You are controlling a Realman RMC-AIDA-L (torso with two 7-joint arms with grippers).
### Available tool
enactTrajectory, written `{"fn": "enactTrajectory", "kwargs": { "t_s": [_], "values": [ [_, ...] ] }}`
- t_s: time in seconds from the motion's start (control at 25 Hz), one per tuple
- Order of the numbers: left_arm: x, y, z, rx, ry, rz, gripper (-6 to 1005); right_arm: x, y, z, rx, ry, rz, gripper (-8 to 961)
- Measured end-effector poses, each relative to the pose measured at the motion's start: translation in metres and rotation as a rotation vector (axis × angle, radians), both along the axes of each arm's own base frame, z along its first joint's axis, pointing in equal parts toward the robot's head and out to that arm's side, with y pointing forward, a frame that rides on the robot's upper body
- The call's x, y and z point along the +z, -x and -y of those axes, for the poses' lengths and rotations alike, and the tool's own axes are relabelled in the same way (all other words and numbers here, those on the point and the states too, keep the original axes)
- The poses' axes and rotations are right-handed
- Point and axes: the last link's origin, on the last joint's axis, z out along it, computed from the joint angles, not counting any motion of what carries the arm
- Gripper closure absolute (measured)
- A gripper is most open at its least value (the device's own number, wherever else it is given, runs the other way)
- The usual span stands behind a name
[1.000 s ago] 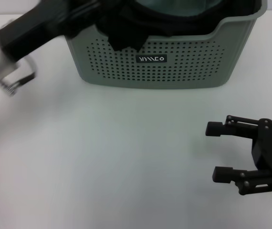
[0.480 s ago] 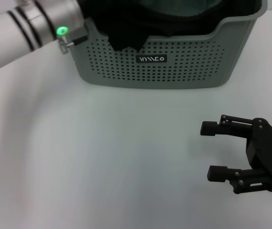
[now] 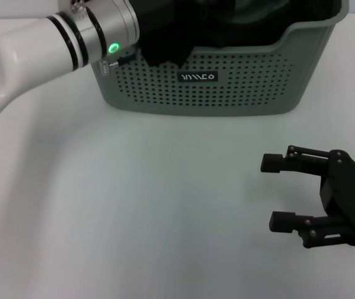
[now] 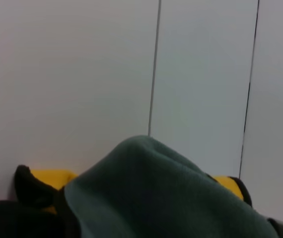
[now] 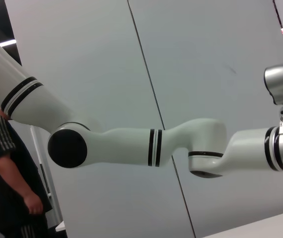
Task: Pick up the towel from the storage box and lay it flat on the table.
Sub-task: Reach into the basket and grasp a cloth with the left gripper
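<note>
The storage box [image 3: 227, 93], sage green with rows of small holes, stands at the back of the table [image 3: 134, 205]. My left arm [image 3: 71, 34] reaches over the box's near left corner, and its gripper end is hidden among dark cloth inside. In the left wrist view the towel [image 4: 156, 198] bulges up close, grey-green face outward with mustard-yellow showing at both sides. My right gripper [image 3: 275, 192] hovers open above the table's front right, holding nothing.
A black cloth [image 3: 165, 47] hangs over the box's front rim near its left corner. White tabletop stretches in front of the box. In the right wrist view a person [image 5: 12, 173] stands beyond the left arm's white links.
My left arm has swung from the left over the box's near left corner and reached inside. The right gripper has drifted slightly left, still open.
</note>
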Motion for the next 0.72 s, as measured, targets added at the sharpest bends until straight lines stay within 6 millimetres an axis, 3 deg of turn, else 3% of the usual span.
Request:
{"fn": "enactTrajectory", "kwargs": {
  "t_s": [0.16,0.4,0.72],
  "values": [
    [-0.0022,0.0005,0.0002,0.001,0.0,-0.013,132,0.0005,0.0006,-0.0006,0.001,-0.003,-0.003,109],
    [0.0004,0.0025,0.0008,0.003,-0.018,0.0,334,0.0004,0.0005,-0.0006,0.0,-0.002,-0.004,109],
    [0.0064,0.0048,0.0034,0.004,-0.04,0.033,676,0.0006,-0.0001,-0.0001,-0.003,-0.003,-0.005,109]
  ]
}}
